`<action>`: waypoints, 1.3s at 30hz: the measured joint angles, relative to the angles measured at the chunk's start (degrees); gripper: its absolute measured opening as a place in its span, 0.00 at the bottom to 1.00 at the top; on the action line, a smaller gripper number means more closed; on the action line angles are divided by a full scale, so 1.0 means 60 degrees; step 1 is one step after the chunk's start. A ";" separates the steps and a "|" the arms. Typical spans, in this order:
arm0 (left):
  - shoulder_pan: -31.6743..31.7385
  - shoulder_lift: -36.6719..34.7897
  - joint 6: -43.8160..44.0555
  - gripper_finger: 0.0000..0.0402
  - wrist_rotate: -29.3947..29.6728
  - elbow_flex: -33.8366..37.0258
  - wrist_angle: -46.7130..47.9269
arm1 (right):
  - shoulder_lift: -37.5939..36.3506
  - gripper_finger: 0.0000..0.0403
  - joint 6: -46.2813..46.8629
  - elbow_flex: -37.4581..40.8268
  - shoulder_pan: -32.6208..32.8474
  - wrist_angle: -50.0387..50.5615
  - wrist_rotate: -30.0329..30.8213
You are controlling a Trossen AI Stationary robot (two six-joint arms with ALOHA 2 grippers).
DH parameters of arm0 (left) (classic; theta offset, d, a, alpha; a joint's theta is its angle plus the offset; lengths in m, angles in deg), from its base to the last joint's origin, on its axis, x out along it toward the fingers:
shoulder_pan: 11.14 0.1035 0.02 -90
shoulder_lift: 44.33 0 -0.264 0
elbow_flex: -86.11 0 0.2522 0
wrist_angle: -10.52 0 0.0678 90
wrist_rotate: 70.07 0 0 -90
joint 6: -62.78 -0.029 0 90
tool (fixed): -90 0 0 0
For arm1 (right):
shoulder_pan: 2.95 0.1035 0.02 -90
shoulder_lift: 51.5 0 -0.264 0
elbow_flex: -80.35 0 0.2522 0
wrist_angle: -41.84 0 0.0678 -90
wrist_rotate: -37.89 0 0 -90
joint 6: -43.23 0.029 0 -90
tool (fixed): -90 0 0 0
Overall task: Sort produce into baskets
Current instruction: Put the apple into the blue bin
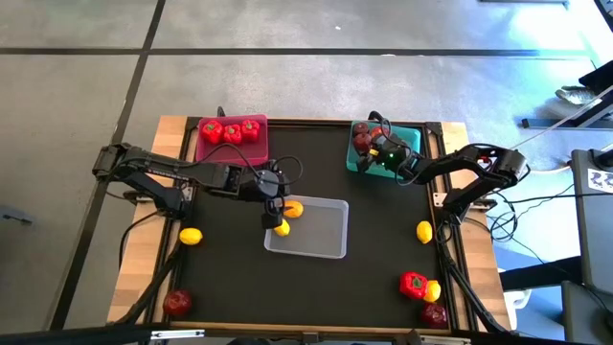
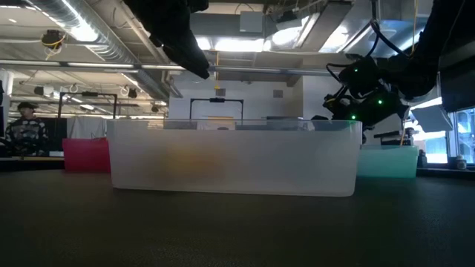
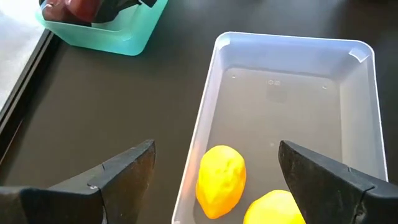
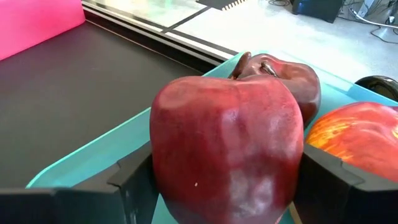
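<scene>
Sorting is part-way done, with both arms at a drop-off. The right gripper [image 4: 227,180] hangs over the teal basket [image 1: 410,139] at the far right of the counter [image 1: 230,278], its fingers [image 4: 134,180] clamped on either side of a dark red apple [image 4: 227,140]; two more apples [image 4: 283,78] already lie in that basket. The judgement is that this apple is at the point of release, needing only the fingers to part and the arm to lift clear.

The left gripper [image 3: 214,177] hovers over the far-left corner of the translucent basket [image 3: 357,53] at the centre, fingers [image 3: 127,171] spread wide and holding nothing. Two lemons [image 3: 221,180] lie in that basket just beneath it.

The pink basket [image 1: 257,149] at the far left holds three peppers [image 1: 232,131].

Pieces left loose on the counter: a lemon [image 1: 191,236] at the left, an apple [image 1: 176,303] at the near-left corner, a lemon [image 1: 424,231] at the right, and a pepper [image 1: 413,284], lemon [image 1: 433,289] and apple [image 1: 434,314] clustered at the near right.

The next move for the left arm would likely be a reach to the lemon at the left, being the nearest.
</scene>
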 joint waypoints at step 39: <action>0.0000 0.0000 0.0081 0.84 -0.0049 0.0000 0.0000 | -0.0007 0.86 -0.0044 0.0000 0.0000 0.0000 0.0331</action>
